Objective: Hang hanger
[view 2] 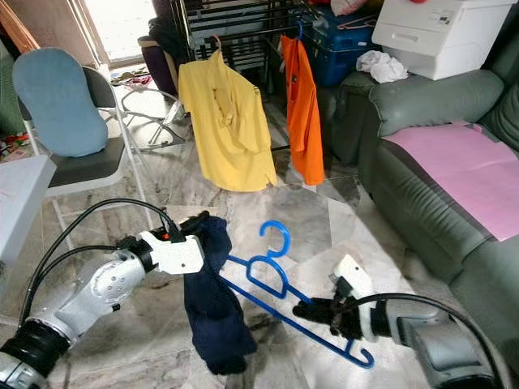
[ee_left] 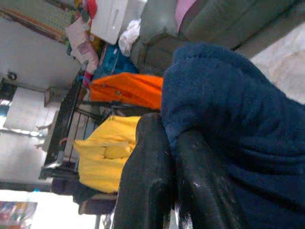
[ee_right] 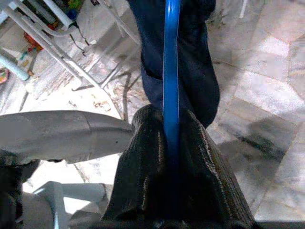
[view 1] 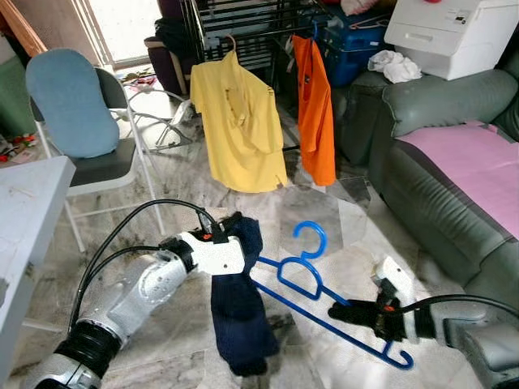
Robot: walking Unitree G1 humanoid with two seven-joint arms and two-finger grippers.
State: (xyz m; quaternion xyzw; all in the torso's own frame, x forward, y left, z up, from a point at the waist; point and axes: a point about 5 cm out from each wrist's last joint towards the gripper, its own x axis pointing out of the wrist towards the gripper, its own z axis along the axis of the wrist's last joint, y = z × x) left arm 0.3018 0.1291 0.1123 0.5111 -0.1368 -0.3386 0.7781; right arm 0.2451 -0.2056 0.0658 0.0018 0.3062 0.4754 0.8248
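Observation:
A blue plastic hanger (view 1: 312, 279) is held low over the marble floor, its hook pointing up and away. My right gripper (view 1: 347, 311) is shut on its upper sloping arm near the right end. A dark navy garment (view 1: 239, 304) hangs over the hanger's left end and droops toward the floor. My left gripper (view 1: 239, 235) is shut on the top of that garment (ee_left: 224, 119). A black clothes rack (view 1: 243, 24) stands at the back with a yellow shirt (view 1: 239, 130) and an orange shirt (view 1: 316, 109) hanging on it.
A grey-green sofa (view 1: 438, 186) with a pink cover runs along the right. A folding chair with a blue cushion (view 1: 69, 101) stands at the left, beside a white table edge (view 1: 24, 219). A white box (view 1: 454, 32) rests on the sofa arm.

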